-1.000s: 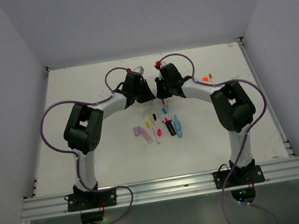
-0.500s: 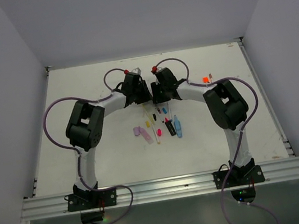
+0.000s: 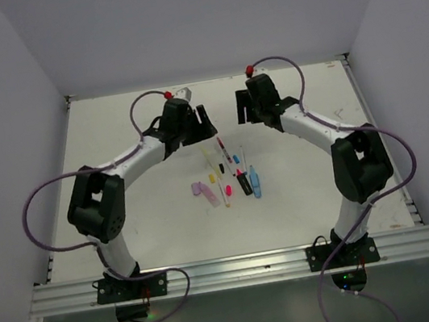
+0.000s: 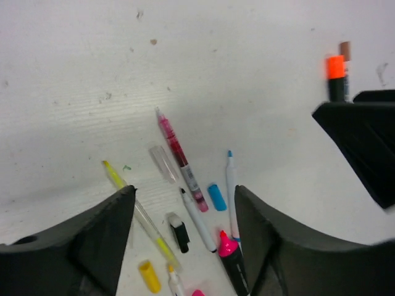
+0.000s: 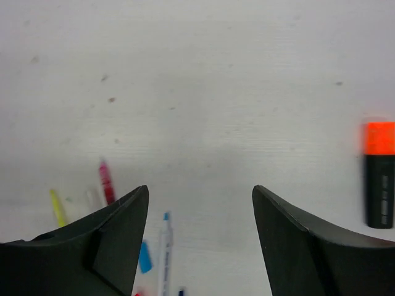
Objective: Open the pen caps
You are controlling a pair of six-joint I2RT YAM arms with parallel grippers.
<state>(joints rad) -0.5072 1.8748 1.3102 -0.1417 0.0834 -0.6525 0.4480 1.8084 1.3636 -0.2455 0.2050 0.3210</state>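
My left gripper [image 4: 183,191] hangs open and empty above a scatter of uncapped pens. Under it lie a red pen [image 4: 179,157] with a clear cap [image 4: 162,163] beside it, a yellow pen [image 4: 133,206], a blue cap [image 4: 216,197], a black cap [image 4: 179,231], a yellow cap [image 4: 148,276] and a pink-tipped highlighter [image 4: 229,256]. My right gripper [image 5: 200,188] is open over bare table, holding nothing. To its right lies an orange highlighter [image 5: 379,185] with its orange cap [image 5: 379,139] on. From above, the left gripper [image 3: 200,122] and right gripper [image 3: 243,107] stand apart behind the pen cluster [image 3: 225,174].
Lilac highlighter pieces [image 3: 203,190] and a light blue highlighter [image 3: 254,181] lie at the near side of the cluster. The white table [image 3: 114,144] has raised rails along its edges. Purple cables loop off both arms.
Both grippers went from shut and close together to open, and drew apart toward the table's far side. The red pen and its clear cap now lie separately on the table.
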